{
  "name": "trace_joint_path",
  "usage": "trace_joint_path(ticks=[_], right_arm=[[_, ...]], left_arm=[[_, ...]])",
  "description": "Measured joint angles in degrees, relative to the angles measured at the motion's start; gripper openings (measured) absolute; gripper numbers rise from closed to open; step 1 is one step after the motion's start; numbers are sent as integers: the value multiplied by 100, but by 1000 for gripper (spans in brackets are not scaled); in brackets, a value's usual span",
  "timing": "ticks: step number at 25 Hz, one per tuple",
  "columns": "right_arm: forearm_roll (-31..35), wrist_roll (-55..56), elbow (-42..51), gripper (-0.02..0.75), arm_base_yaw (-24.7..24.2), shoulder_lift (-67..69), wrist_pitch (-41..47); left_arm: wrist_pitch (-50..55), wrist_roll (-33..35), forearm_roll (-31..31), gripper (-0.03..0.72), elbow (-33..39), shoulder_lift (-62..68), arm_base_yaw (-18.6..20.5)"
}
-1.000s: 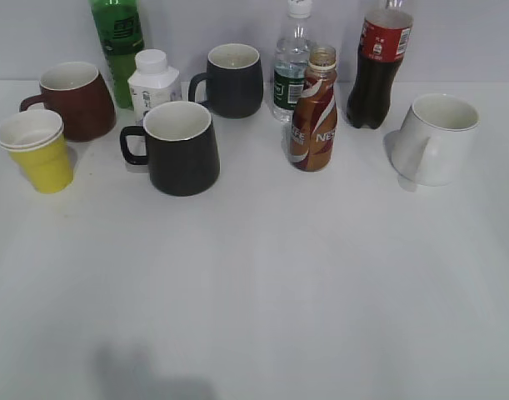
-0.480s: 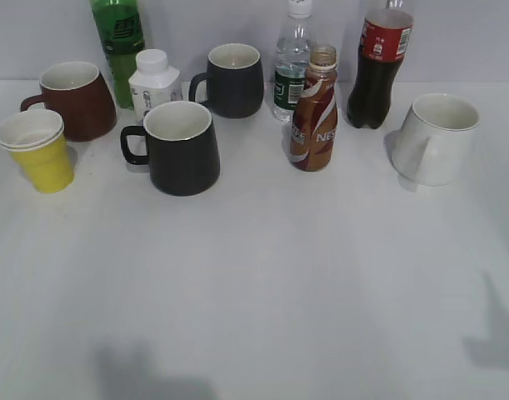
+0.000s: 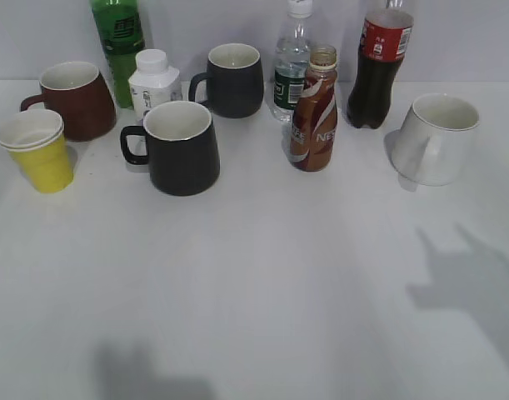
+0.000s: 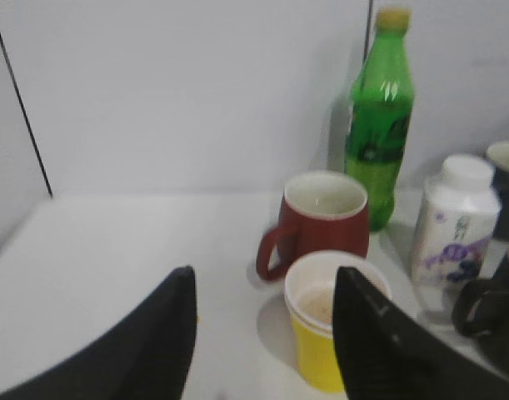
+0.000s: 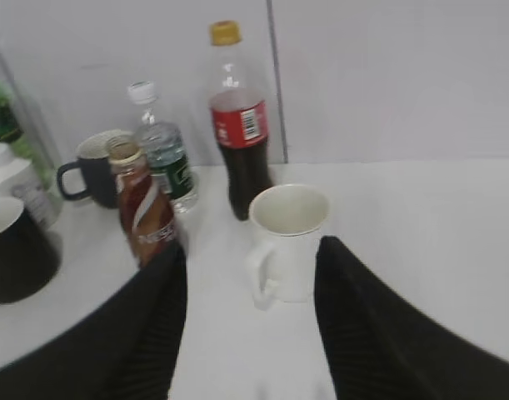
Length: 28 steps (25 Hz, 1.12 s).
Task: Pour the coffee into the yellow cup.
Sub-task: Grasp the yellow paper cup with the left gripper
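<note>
On the matte white tabletop [image 3: 262, 283], exterior view, the glossy swirl-labelled coffee [image 3: 313, 109] stands upright mid-back; the yellow cup [image 3: 37, 150], paper, white-rimmed, sits far left. Left wrist view: left pincer [image 4: 262, 333] spread wide, empty, short of the cup [image 4: 329, 329]. Right wrist view: right pincer [image 5: 250, 312] wide, empty, near a smooth white mug [image 5: 287, 242].

Both our grippers hang above the table with jaws spread wide and nothing between them: the left gripper [image 4: 262, 333], the right gripper [image 5: 250, 321].
</note>
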Motion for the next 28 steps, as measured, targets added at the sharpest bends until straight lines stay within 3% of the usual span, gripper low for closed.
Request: trace_joint_path(ticks=[4,11,14,18,22,28], right_arm=[[2,-32,5,375,337,857,-457],[-56,-51,5,375,485,2451,-1651],[-92,-51,5,375,755,2871,-2259],[-338,-57,5,375,1160,3534,-3014],[-406,-48,5,375,1301,4137,-3547],[-410,-2,5,375,1306,4418,-3778]], left_arm=[[-587,0,-231,424,0,1209,0],[-1176,0,-334,588,7,2494,0],[-1239,0,-340,599,7,2947,-32],[-1718,0,-335,602,7,3607,-354],[-2666,0,-122,602,7,4384,-604],[-4721,0,90,602,2,5653,-626]])
